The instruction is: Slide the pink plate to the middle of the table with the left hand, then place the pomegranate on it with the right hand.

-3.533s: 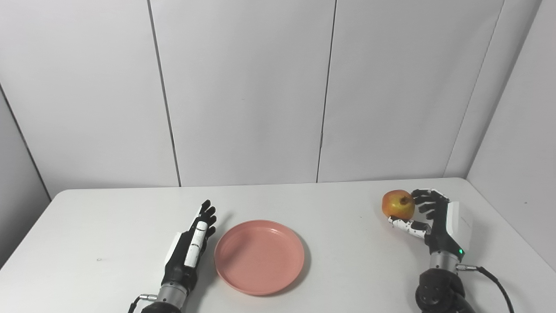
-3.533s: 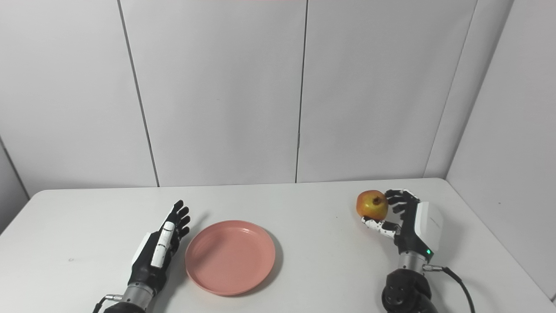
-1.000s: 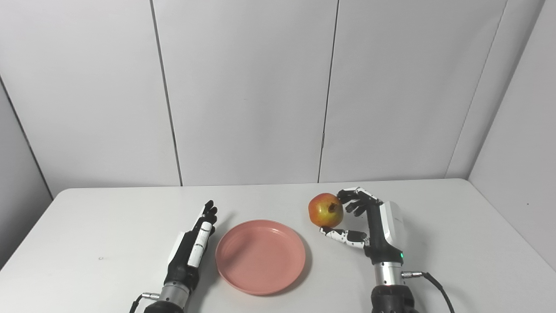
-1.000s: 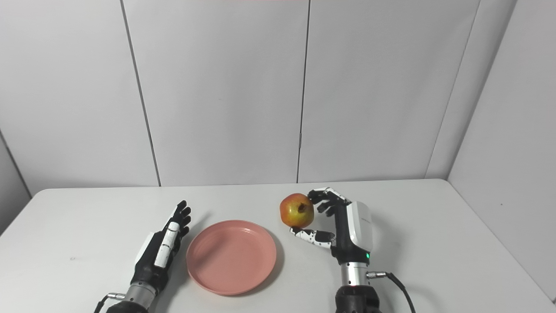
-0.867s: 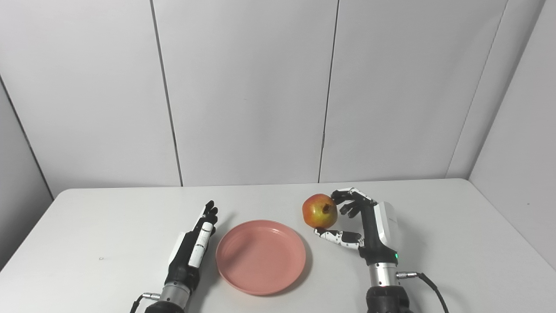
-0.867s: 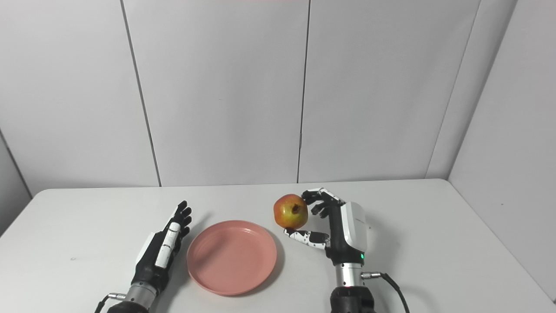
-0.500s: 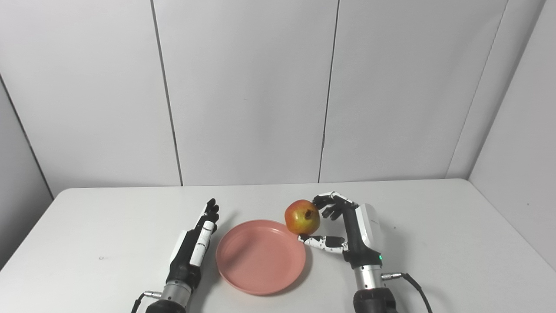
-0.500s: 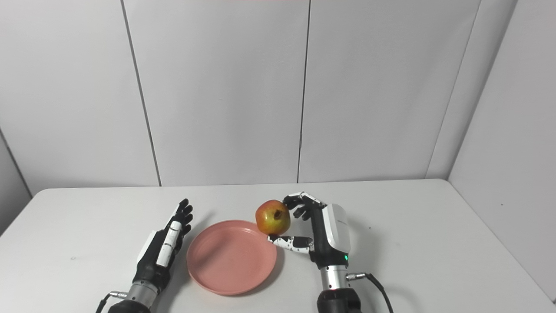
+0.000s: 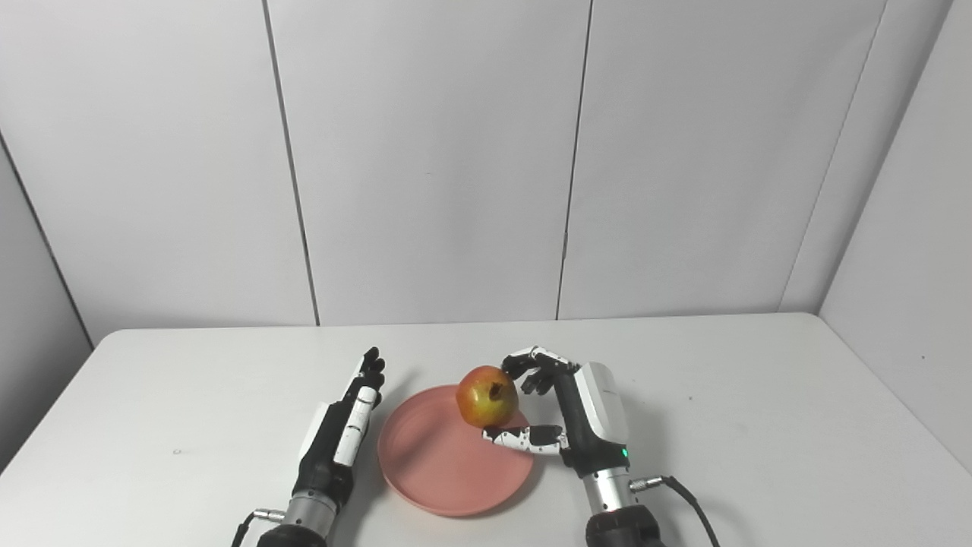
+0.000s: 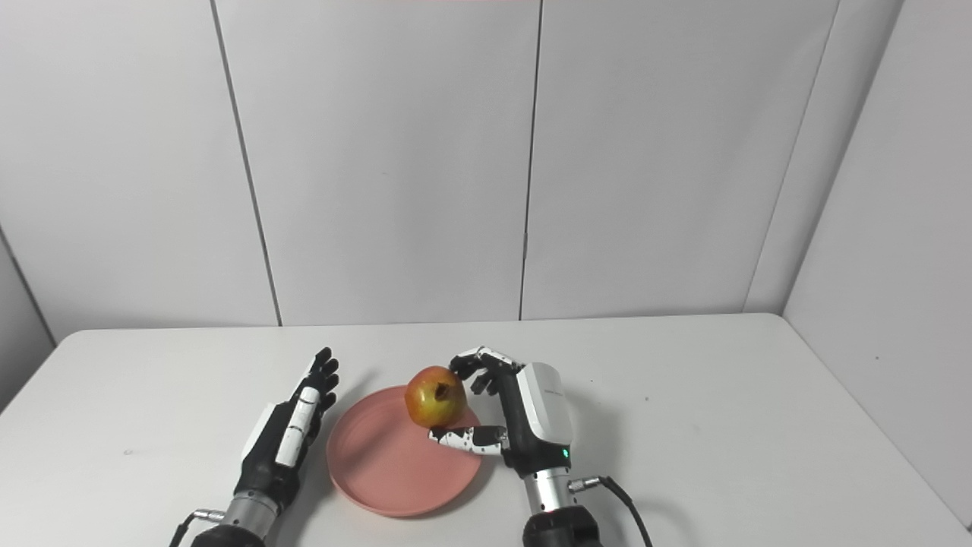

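Step in hand: I judge the slide is done, since the pink plate (image 9: 454, 454) sits about mid-table, and I'm now on the second half, carrying the pomegranate (image 9: 487, 396) in with the right hand (image 9: 577, 418).

Pomegranate: I see it held above the plate's far right part, clear of the plate surface, its dark crown end turned toward the hand.

Right hand: curled around the fruit, thumb reaching out underneath and the other fingers (image 10: 481, 363) hooked over the top and back. It has a firm-looking hold on the pomegranate.

Left hand: my left hand (image 9: 339, 440) is held upright on its edge just beside the plate's left rim, fingers straight and spread a little, holding nothing. I can't tell whether it touches the rim.

Next move, as I judge it: bring the fruit a little more toward the plate's centre, lower it until it rests on the plate, then loosen the fingers.

Risk: it's round, so I'd expect it to roll toward the rim if I let go too high or off-centre.
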`<state>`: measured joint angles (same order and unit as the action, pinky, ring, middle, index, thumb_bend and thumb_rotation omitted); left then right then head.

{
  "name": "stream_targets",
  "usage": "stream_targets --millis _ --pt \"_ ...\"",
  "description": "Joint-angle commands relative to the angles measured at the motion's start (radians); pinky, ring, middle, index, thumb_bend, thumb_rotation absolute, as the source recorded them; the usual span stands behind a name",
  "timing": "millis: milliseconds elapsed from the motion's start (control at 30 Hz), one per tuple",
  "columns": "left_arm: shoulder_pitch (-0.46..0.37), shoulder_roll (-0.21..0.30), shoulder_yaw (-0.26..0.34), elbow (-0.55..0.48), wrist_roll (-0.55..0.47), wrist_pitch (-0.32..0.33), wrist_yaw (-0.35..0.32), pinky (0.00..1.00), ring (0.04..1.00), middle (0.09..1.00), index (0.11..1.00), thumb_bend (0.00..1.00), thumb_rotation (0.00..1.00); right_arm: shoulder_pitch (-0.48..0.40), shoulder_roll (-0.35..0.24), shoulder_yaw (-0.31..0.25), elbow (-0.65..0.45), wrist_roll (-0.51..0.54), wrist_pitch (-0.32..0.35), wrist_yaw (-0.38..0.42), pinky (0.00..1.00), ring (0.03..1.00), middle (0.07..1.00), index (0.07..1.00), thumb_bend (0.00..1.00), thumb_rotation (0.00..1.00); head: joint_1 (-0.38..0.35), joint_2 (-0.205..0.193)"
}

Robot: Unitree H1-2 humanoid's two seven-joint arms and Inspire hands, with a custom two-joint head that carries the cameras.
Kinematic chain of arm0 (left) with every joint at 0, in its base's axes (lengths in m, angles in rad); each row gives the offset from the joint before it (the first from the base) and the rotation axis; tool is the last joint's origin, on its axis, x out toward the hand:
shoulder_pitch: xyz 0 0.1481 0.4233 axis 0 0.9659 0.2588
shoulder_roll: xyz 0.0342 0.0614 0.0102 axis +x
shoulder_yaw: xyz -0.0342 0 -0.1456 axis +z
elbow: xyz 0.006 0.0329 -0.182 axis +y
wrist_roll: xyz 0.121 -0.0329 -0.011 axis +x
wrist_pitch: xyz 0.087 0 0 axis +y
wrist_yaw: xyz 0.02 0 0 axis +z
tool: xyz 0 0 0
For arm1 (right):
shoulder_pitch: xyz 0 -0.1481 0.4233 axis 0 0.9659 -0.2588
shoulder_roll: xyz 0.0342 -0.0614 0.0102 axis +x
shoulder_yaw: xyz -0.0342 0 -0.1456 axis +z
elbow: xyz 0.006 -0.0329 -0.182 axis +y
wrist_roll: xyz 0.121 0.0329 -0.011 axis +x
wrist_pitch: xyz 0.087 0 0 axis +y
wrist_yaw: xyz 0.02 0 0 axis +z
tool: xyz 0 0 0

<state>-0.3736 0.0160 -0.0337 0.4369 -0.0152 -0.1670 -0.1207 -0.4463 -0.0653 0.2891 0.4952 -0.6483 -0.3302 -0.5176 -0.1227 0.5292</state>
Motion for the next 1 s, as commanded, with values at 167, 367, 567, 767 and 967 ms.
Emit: stream_targets --millis 167,367,567,767,967 --pt "0.009 -0.011 -0.014 0.02 0.002 -0.014 -0.003 1.0 1.0 1.0 1.0 0.56 1.0 -0.051 -0.003 0.018 0.001 -0.013 -0.038 0.02 0.45 0.484 0.464 0.517 0.52 0.0 0.004 0.001" --pt "0.006 -0.012 -0.017 0.026 0.001 -0.018 -0.004 1.0 1.0 1.0 1.0 0.56 1.0 -0.043 -0.007 0.034 -0.009 -0.015 -0.032 0.063 0.48 0.5 0.469 0.514 0.52 0.0 0.006 0.002" --pt "0.005 -0.011 -0.021 0.027 0.001 -0.016 -0.009 1.0 1.0 1.0 1.0 0.57 1.0 -0.035 -0.012 0.05 -0.023 -0.032 -0.013 0.096 0.48 0.495 0.46 0.524 0.52 0.0 0.009 0.002" --pt "0.006 -0.014 -0.019 0.024 -0.004 -0.012 -0.009 1.0 1.0 1.0 1.0 0.56 1.0 -0.029 -0.02 0.061 -0.036 -0.05 -0.01 0.129 0.48 0.487 0.456 0.526 0.52 0.0 0.01 0.004" --pt "0.008 -0.014 -0.02 0.017 -0.001 -0.008 -0.006 1.0 1.0 1.0 1.0 0.57 1.0 -0.023 -0.028 0.071 -0.045 -0.061 0.006 0.167 0.5 0.506 0.467 0.516 0.52 0.0 0.009 0.007"
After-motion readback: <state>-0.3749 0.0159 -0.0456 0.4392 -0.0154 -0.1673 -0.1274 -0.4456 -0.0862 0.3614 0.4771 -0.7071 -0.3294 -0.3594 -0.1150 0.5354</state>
